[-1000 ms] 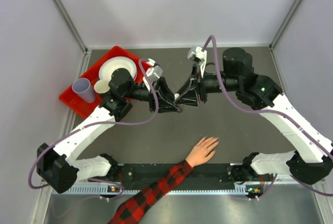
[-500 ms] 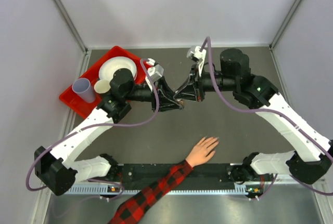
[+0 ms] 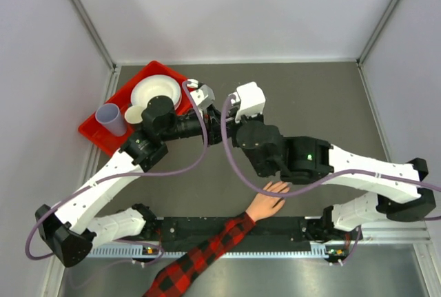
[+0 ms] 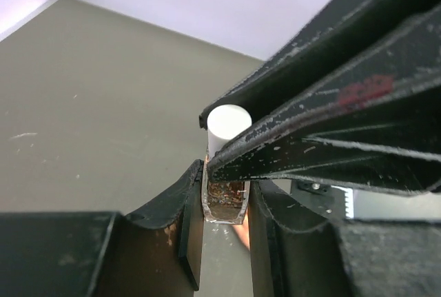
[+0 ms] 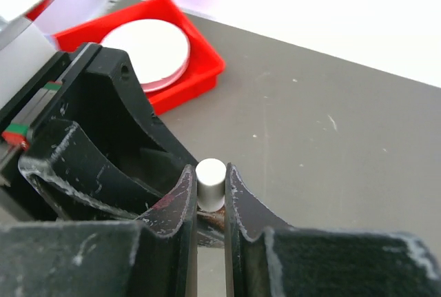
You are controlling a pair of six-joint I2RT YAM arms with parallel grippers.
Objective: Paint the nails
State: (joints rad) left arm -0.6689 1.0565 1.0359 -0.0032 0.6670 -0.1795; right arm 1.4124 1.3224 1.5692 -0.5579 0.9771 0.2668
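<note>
Your surface is a dark grey matte sheet, walled in by pale panels at the left, back and right. The widest open stretch is the far right half, behind the right arm. The far-left corner is taken by a red plastic tray holding a round white plate and a lavender cup.

Both arms meet just left of centre, so you have very little room there. The left claw is clamped on a small clear bottle with square glass sides and brownish contents. The scuffed black fingers press its two flanks. The right claw reaches in from the opposite side and is closed on the bottle's smooth white cylindrical cap, pinched between its two curved fingertips. The cap sits on the bottle.

The nails lie at the near edge of the surface, right of centre, on a peach-coloured hand laid flat with its fingers spread. A red-and-black plaid sleeve trails off toward you. The fingertips sit just beside the right arm's forearm in the top view. You cannot tell whether they touch, and the nails themselves are too small to make out.
</note>
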